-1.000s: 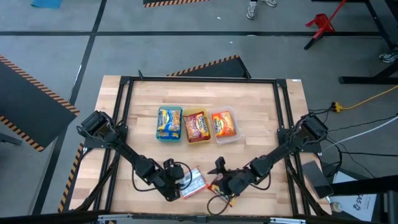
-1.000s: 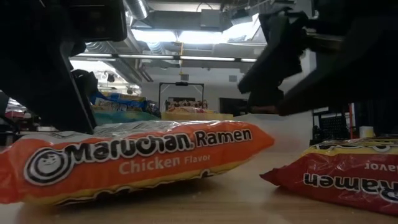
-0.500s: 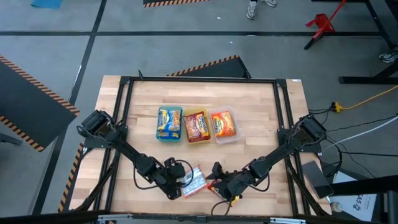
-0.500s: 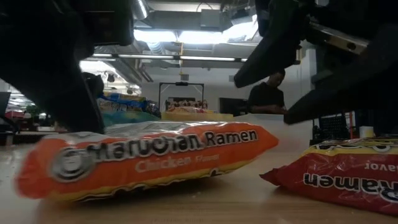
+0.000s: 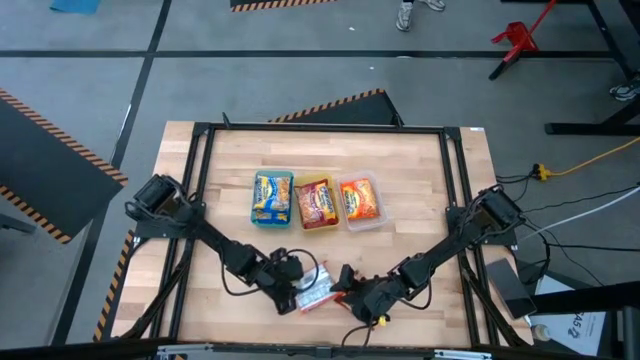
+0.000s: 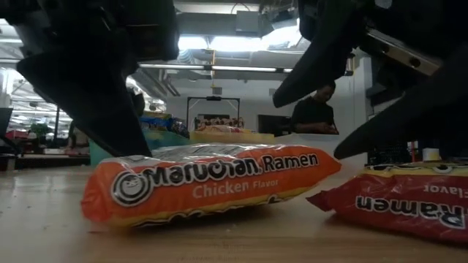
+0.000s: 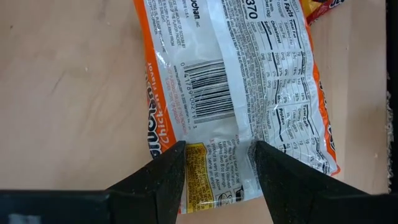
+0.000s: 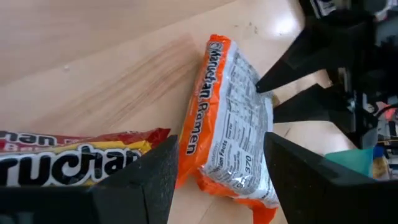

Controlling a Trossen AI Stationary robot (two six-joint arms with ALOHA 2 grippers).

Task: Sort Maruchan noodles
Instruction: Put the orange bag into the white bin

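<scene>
An orange Maruchan noodles packet (image 5: 314, 289) lies printed back up on the table near its near edge, large in the low view (image 6: 212, 186). My left gripper (image 7: 217, 152) stands open over the packet's end, slanting down from the table's left. A red packet (image 6: 398, 208) lies flat just to the right of it, also seen in the right wrist view (image 8: 74, 163). My right gripper (image 8: 217, 186) hangs open above the orange packet's right end, touching nothing. My left gripper rests its two spread fingertips (image 7: 175, 152) on the orange packet's upward back face, near the packet's left end (image 6: 135, 157). The fingers slant down from the table's left and lie along the packet. The packet stays flat on the table.
Three trays stand in a row at mid-table: a green one (image 5: 254, 199) with a blue-yellow packet, a yellow one (image 5: 318, 227) with a red packet, a clear one (image 5: 376, 204) with an orange packet. A black frame (image 5: 200, 140) rims the table. A person (image 6: 313, 115) stands beyond.
My left gripper has moved toward the table's right edge, and the orange packet has slid along the table with it, closer to the red packet. My right gripper has rolled about its own axis while staying in place.
</scene>
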